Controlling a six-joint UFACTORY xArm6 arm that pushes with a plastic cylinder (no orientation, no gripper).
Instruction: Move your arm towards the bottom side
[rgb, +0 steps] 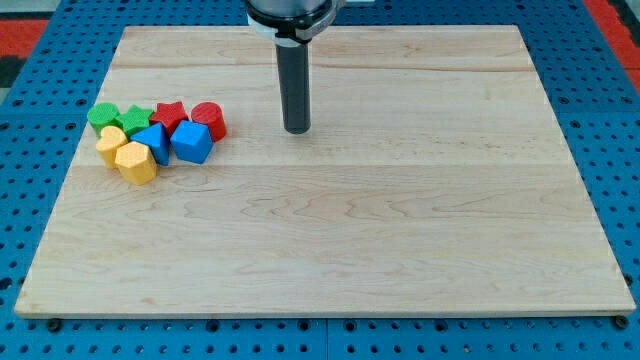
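My tip (296, 130) rests on the wooden board (400, 230) a little above the board's middle, slightly left of centre. The dark rod rises from it to the arm at the view's top. A tight cluster of blocks lies to the tip's left: a green round block (101, 116), a green star (134, 119), a red star (169, 115), a red cylinder (209, 119), a blue cube (192, 141), a blue triangular block (154, 141), a yellow heart-shaped block (110, 144) and a yellow block (136, 163). The tip is apart from all of them; the red cylinder is closest.
The board lies on a blue perforated table (25, 200). Red surface shows at the view's top corners (20, 30).
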